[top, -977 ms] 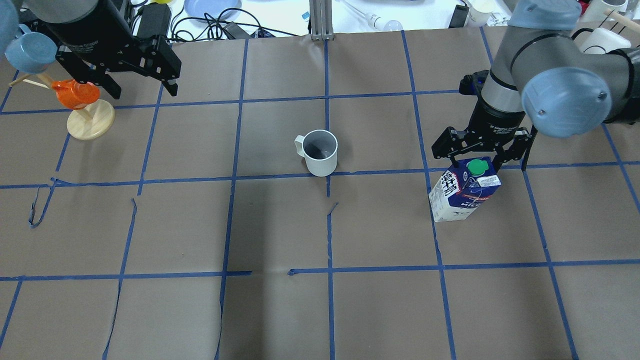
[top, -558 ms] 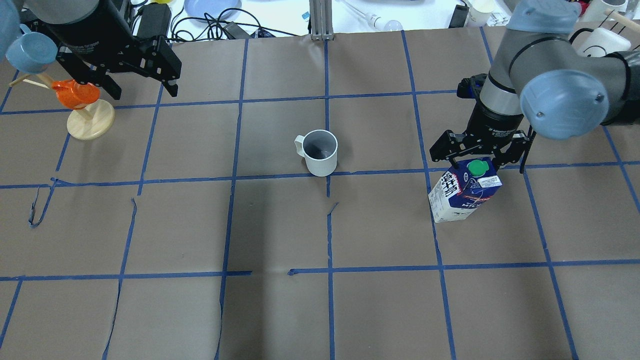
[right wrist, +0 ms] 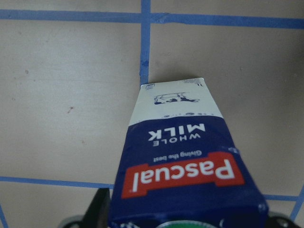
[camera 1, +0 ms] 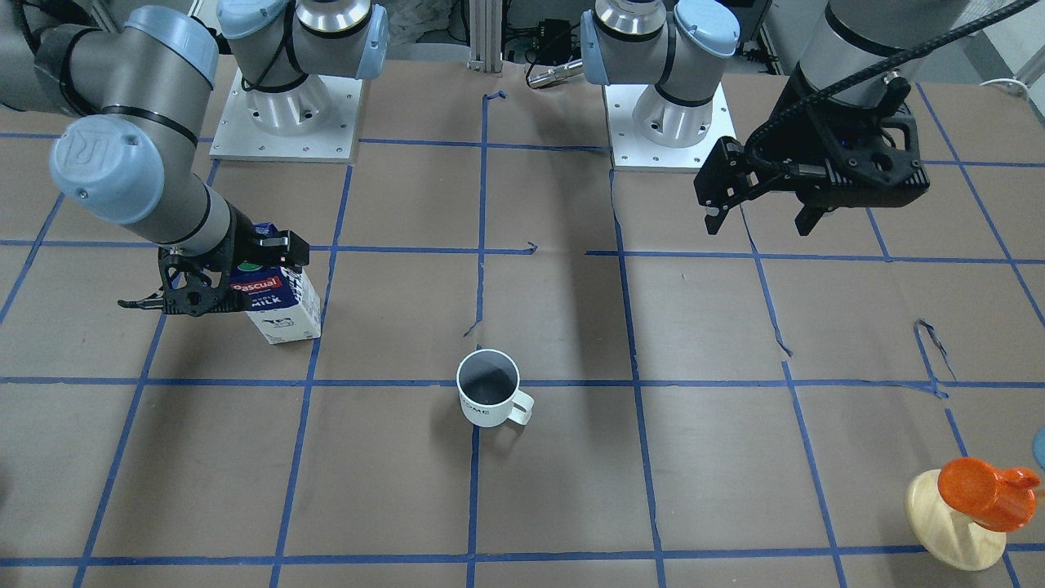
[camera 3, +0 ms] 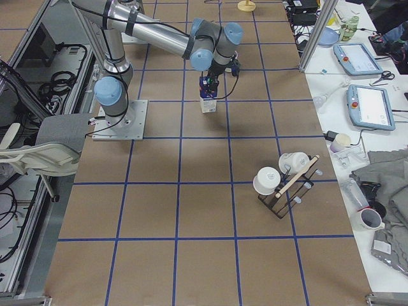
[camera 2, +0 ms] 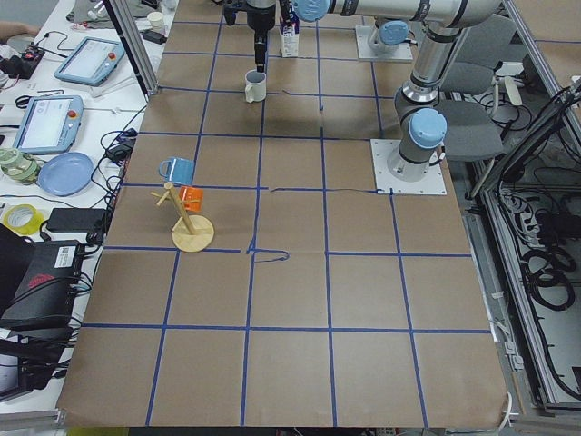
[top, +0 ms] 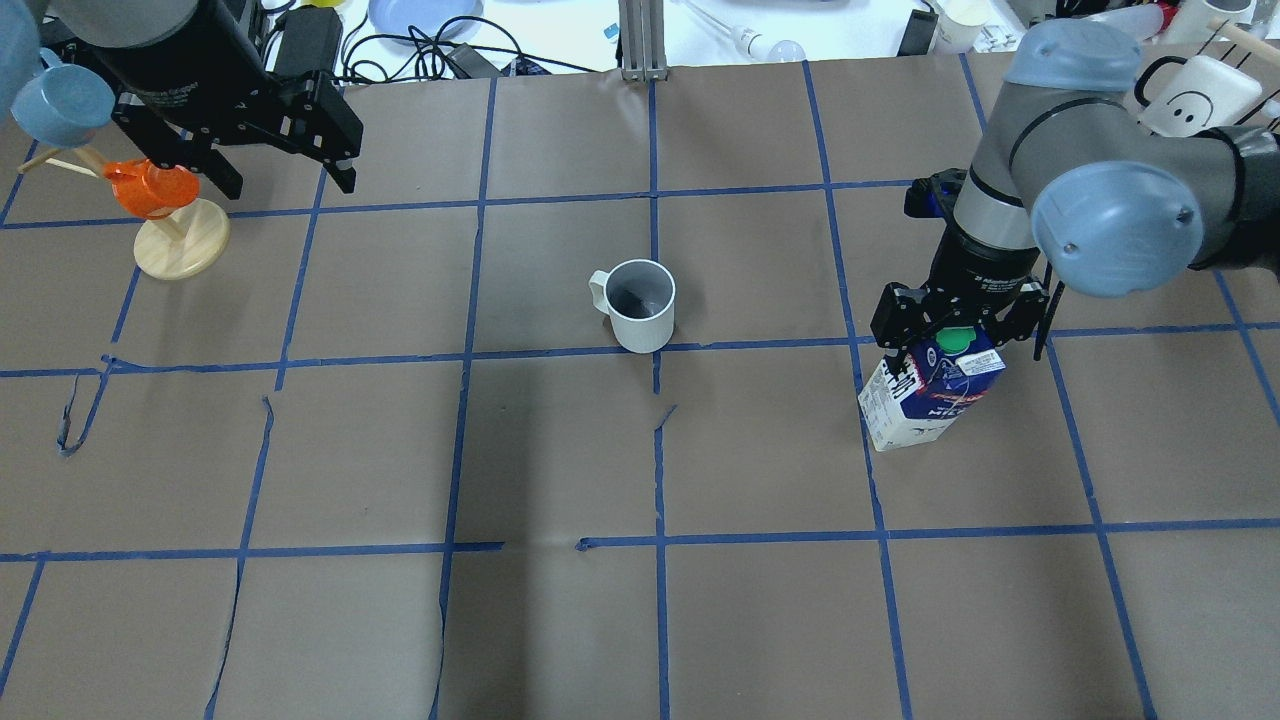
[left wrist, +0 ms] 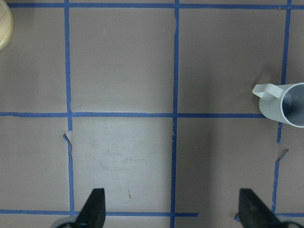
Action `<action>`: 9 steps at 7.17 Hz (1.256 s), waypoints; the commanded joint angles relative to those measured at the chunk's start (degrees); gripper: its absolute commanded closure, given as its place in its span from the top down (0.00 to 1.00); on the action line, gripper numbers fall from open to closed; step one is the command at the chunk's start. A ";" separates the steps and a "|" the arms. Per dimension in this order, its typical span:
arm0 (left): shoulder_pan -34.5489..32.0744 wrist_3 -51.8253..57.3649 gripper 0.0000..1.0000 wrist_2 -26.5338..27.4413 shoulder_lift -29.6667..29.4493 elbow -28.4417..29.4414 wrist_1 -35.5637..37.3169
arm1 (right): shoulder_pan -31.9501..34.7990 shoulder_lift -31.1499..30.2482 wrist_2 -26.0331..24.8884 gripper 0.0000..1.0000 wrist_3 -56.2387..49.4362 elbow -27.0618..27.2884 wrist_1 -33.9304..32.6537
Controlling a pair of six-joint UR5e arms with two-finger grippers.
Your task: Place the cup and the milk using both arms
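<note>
One table point(top: 560, 620), papered brown and gridded with blue tape, fills the overhead view and looks as it did a second ago. The right arm point(top: 1100, 220) is what has changed: its blue elbow cap sits a little further left and lower in the frame, and the wrist has dropped toward the carton. The left arm point(top: 150, 40) has not moved from the upper left corner.

The right gripper point(top: 965, 345) hung above the milk point(top: 925, 395) before. Now it has come down so that its jaws straddle the carton's top, one on either side. They are spread wide and hold nothing. In the right wrist view the carton fills the lower middle, with a dark finger point(right wrist: 100, 209) just beside its edge; whether it touches cannot be told. The left gripper point(top: 288, 185) is unchanged, its jaws wide apart over bare paper and empty.

The milk stands upright in the right half of the overhead view, by a crossing of tape lines, at the same spot as earlier. Less of its green cap point(top: 957, 340) shows now, with the gripper closer over it. A wooden stand point(top: 180, 245) with an orange object point(top: 150, 188) stays at the left edge, beside the left gripper. The cup point(top: 640, 305) rests in the centre as before, upright, handle toward the frame's left, well apart from both grippers.
</note>
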 commanded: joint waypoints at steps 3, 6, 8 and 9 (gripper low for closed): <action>0.02 -0.01 1.00 0.00 -0.04 0.01 -0.01 | -0.07 0.32 -0.26 0.72 -1.12 0.26 -0.28; 0.02 -0.01 1.00 0.00 0.05 -0.08 -0.01 | -0.07 0.24 -0.87 0.49 -0.85 -0.61 -0.28; 0.02 -0.01 1.00 0.00 0.05 -0.08 -0.01 | 0.02 0.24 -0.96 0.49 -0.59 -1.67 -0.10; 0.02 -0.01 1.00 0.00 0.05 -0.08 -0.01 | 0.02 0.15 -0.88 0.49 -0.50 -2.63 0.07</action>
